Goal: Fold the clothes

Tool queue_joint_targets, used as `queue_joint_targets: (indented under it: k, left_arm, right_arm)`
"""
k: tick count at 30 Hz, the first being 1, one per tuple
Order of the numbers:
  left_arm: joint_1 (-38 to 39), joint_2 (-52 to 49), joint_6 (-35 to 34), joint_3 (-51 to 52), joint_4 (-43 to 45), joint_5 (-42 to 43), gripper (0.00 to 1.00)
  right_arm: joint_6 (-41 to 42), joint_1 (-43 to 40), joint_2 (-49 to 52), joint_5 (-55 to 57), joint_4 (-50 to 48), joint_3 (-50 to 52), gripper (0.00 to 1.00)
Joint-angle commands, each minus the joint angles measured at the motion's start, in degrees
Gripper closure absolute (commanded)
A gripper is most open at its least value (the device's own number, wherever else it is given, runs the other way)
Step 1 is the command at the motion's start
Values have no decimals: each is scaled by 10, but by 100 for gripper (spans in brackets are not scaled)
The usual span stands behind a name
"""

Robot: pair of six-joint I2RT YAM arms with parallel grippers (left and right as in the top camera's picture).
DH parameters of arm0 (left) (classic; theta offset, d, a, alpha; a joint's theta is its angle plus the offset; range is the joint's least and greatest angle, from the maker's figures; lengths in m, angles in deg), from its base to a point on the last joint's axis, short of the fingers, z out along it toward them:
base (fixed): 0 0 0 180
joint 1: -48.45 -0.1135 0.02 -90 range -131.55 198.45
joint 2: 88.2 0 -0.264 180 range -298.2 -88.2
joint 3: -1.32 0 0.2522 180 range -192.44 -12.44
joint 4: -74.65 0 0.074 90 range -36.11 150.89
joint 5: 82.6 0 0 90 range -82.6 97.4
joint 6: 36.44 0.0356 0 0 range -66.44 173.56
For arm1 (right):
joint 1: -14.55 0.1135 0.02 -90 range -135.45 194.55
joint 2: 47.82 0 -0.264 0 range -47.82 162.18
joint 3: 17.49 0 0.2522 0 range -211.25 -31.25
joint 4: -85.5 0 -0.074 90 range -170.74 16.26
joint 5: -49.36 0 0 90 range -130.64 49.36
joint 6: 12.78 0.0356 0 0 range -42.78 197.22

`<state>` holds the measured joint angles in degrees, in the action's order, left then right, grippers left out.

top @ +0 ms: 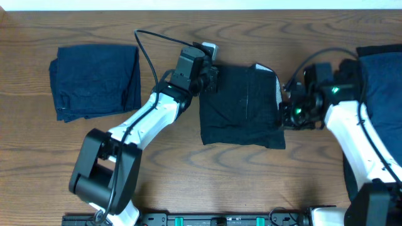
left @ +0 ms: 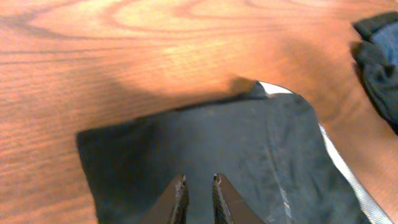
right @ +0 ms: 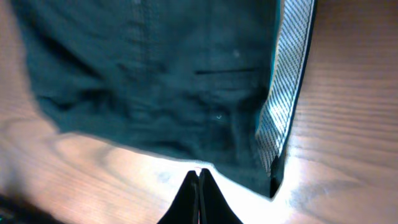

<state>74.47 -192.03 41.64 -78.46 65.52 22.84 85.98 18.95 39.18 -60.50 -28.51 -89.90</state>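
Where the left gripper [left: 198, 186] sits over the black garment [left: 236, 149], its 2 fingers [left: 179, 200] stand a narrow slit apart, with nothing between them and dark cloth showing through the gap.

Item 1, left gripper [top: 210, 80]: overhead, at the garment's upper left edge, with the arm reaching in from the lower left.

Item 2, right gripper [right: 199, 179]: both fingers pressed tip to tip, no cloth seen between them. The tips point at the garment's hem [right: 155, 152] and lie over the bare table [right: 112, 180]. Overhead, this gripper [top: 287, 114] is at the garment's right edge.

Item 3, black garment [top: 239, 103]: lies flat in a rough rectangle at the table's middle, between the 2 grippers. A pale grey waistband strip [right: 286, 81] runs along its right edge [top: 278, 94] and ends near a corner beside the right gripper's tips. The wrist view shows light wrinkles near the hem.

Item 4, navy garment [top: 94, 81]: folded into a neat block, well apart to the left.

Item 5, second navy garment [top: 380, 81]: at the right edge of the table, partly under the right arm; also seen crumpled from the left wrist [left: 379, 68].

Item 6, table [top: 50, 163]: brown wood grain.
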Motion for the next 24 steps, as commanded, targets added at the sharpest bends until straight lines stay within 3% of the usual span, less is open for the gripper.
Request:
queue_joint_targets:
  k: [1, 7, 14, 22, 24]
  left_arm:
    - [-6, -33, 4, -2, 20, -7, 83]
    - [-6, -104, -3, -2, 82, 8, 83]
    - [-6, -163, -8, -2, 101, 8, 83]
    - [-9, -131, -8, -20, 121, 12, 83]
    - [-10, -95, -8, -25, 109, 26, 83]
  right_arm:
    - [34, -2, 2, -5, -61, 74, 99]
    - [87, -2, 2, 25, -211, 187, 99]
    - [97, -3, 2, 40, -195, 209, 99]
    - [97, -3, 2, 46, -202, 209, 99]
    - [97, -3, 2, 46, -202, 209, 87]
